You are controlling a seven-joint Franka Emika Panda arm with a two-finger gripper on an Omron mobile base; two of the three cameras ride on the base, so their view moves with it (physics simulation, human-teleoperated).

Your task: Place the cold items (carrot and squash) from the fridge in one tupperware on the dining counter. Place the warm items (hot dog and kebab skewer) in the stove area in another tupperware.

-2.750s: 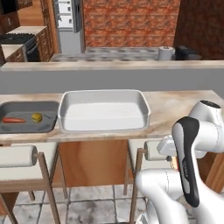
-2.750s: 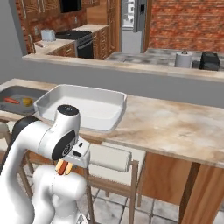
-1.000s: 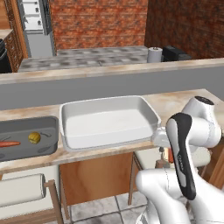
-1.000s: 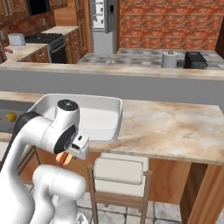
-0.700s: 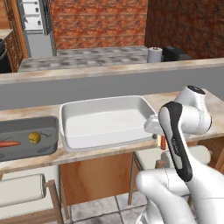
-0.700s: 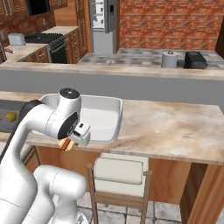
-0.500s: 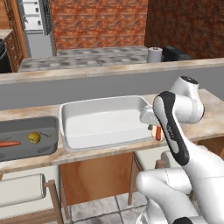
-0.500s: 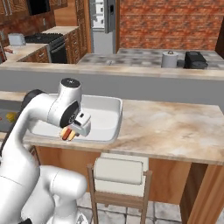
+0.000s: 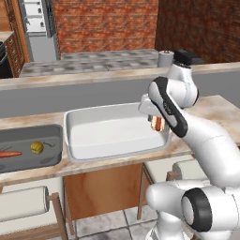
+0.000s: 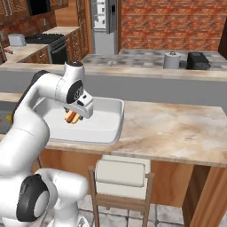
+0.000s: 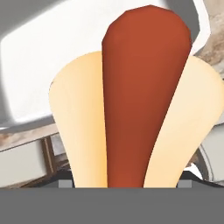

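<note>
My gripper is shut on the hot dog, a red sausage in a tan bun. It hangs over the right end of the white tupperware on the dining counter. In the right base view the hot dog sits above the white tupperware, near its middle. In the hand view the hot dog points away from the camera over the white tupperware. A grey tupperware to the left holds the carrot and the squash. The kebab skewer is on the counter by the stove.
Stools stand under the counter. On the back counter are a paper towel roll and a black appliance. The fridge is at the back left. Bare marble counter stretches right of the white tupperware.
The arm has swung the hot dog up from beside the counter front and leftward, over the white tupperware's right end. The grip stays the same.
</note>
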